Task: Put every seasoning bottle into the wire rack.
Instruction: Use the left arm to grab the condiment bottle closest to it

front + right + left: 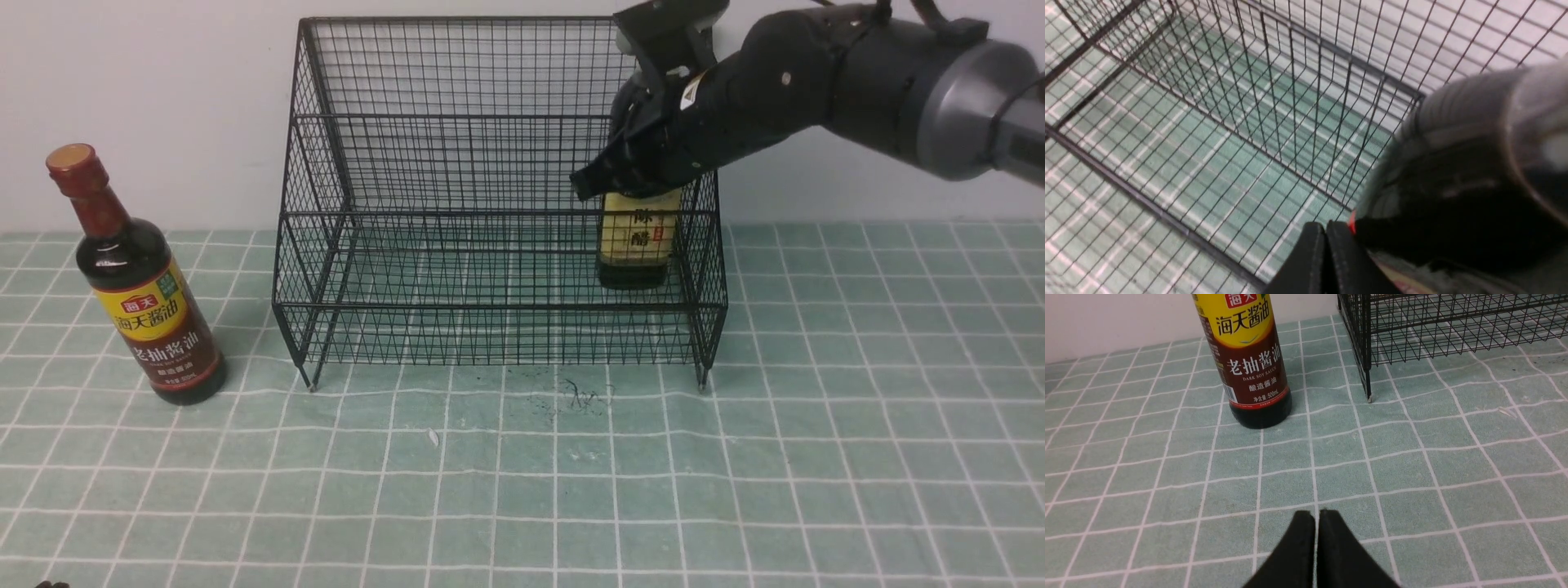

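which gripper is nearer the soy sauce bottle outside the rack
Left. The left gripper is low over the cloth, facing the soy sauce bottle; the right gripper is far off inside the wire rack, beside the other bottle.

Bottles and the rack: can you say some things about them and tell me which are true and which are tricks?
1. The red-necked bottle stands on the table, outside the wire rack. True.
2. The cream-label bottle lies on its side. False: it stands upright inside the rack, at the right end.
3. The left hand is shut with nothing in it. True.
4. The right hand squeezes the cream-label bottle between its fingers. False: its fingers are pressed together, and the bottle is beside them.
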